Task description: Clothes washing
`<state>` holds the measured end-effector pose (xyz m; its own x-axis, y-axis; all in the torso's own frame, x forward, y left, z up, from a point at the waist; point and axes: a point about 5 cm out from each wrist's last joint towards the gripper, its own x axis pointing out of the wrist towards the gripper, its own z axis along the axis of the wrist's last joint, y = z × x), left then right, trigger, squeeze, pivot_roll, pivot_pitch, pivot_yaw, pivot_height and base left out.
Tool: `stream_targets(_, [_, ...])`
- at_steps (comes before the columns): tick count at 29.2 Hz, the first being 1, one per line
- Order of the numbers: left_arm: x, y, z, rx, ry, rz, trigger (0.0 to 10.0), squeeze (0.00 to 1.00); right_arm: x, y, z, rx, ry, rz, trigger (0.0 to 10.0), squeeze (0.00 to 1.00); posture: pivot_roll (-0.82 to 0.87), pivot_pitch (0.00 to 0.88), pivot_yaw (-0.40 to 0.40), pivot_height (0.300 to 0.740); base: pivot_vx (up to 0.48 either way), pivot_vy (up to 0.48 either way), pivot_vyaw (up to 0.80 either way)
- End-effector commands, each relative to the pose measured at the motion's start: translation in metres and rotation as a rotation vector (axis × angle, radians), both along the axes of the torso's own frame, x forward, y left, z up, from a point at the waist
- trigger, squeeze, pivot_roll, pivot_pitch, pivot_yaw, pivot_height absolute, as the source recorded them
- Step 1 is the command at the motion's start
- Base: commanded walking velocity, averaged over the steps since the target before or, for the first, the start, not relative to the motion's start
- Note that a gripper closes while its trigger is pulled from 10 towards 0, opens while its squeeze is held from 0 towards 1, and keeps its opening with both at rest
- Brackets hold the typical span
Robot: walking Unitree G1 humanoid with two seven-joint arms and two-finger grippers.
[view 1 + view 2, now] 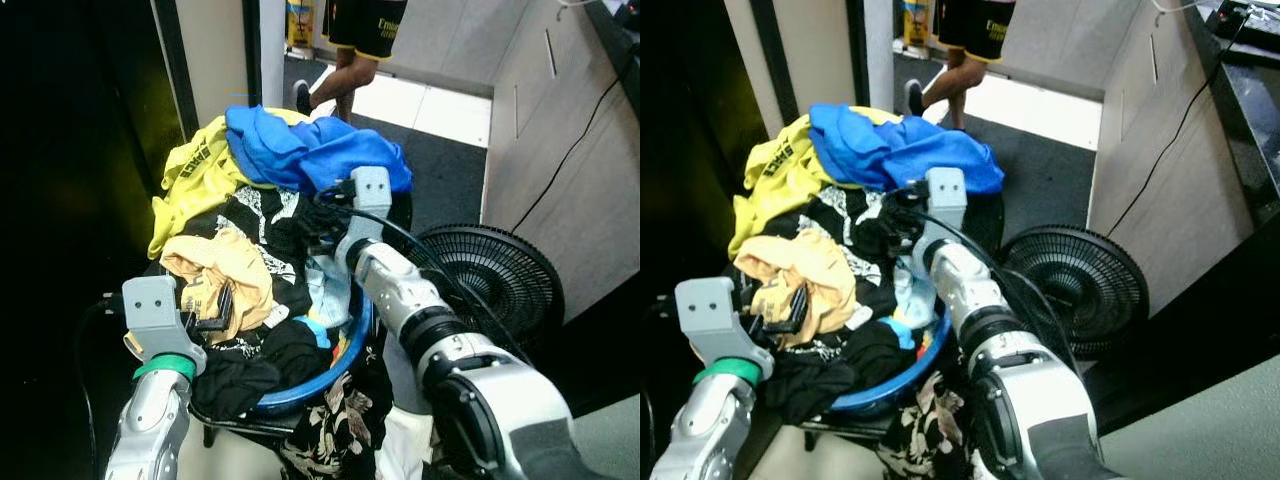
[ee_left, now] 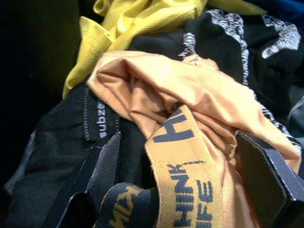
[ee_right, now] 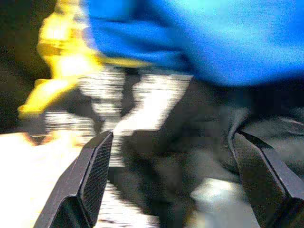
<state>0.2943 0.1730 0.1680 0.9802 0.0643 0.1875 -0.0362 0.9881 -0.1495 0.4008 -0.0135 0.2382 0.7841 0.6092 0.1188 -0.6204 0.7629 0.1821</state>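
Left arm (image 1: 150, 420): silver tubular casing; green ring band at the wrist; grey box-shaped wrist housing with two small dark screw holes on its face; thin black cable beside it. Left tool (image 1: 215, 310): two long black fingers (image 2: 102, 166) with ribbed inner pads.

Right arm (image 1: 450, 350): silver segmented casing with black joint rings; grey boxy wrist housing, two dark holes; black cable looping alongside. Right tool (image 1: 325, 215): black fingers (image 3: 95, 171), fine-grid pads.
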Motion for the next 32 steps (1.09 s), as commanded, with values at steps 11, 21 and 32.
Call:
stream_targets(11, [-0.005, -0.008, -0.005, -0.045, 0.048, -0.014, 10.0, 0.00, -0.005, 0.012, 0.030, 0.193, -0.115, 0.059, 10.0, 0.00, 0.10, 0.295, 0.001, 0.740, 0.000, 0.000, 0.00])
stream_targets(21, [-0.008, -0.010, -0.006, -0.035, 0.045, -0.036, 10.0, 0.00, 0.005, -0.023, 0.023, -0.105, -0.281, -0.228, 10.0, 0.00, 0.10, 0.285, -0.002, 0.740, 0.000, 0.000, 0.00])
stream_targets(32, [-0.007, -0.015, -0.005, -0.026, 0.047, -0.054, 10.0, 0.00, 0.010, -0.033, 0.030, -0.049, -0.243, -0.266, 10.0, 0.00, 0.10, 0.299, -0.002, 0.740, 0.000, 0.000, 0.00])
